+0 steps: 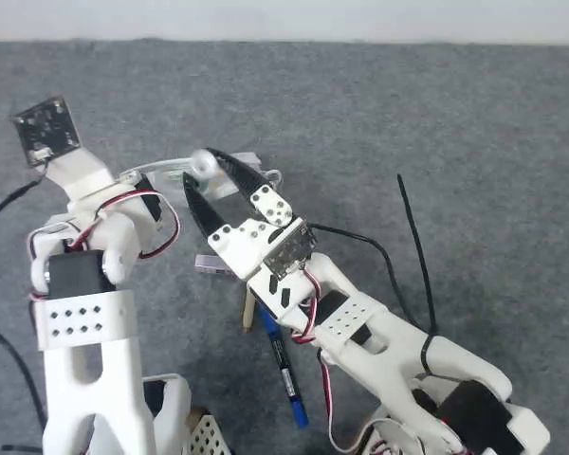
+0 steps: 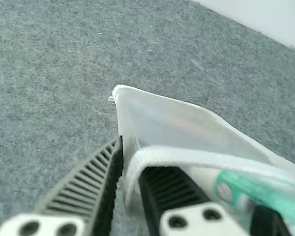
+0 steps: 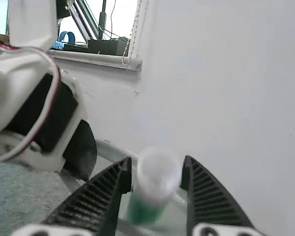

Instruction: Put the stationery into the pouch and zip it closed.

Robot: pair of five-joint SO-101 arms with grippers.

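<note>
Both arms rise from the desk's near edge. Right arm (image 1: 360, 327) slants toward the far left corner, jaws open around a white-capped green glue stick (image 3: 155, 182) at the mouth of the pouch (image 2: 187, 128). Left arm (image 1: 85, 284) bends forward, jaws pinching the pouch's rim mid-desk.

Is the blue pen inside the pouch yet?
No, the blue pen lies out on the grey carpet, apart from the pouch.
</note>
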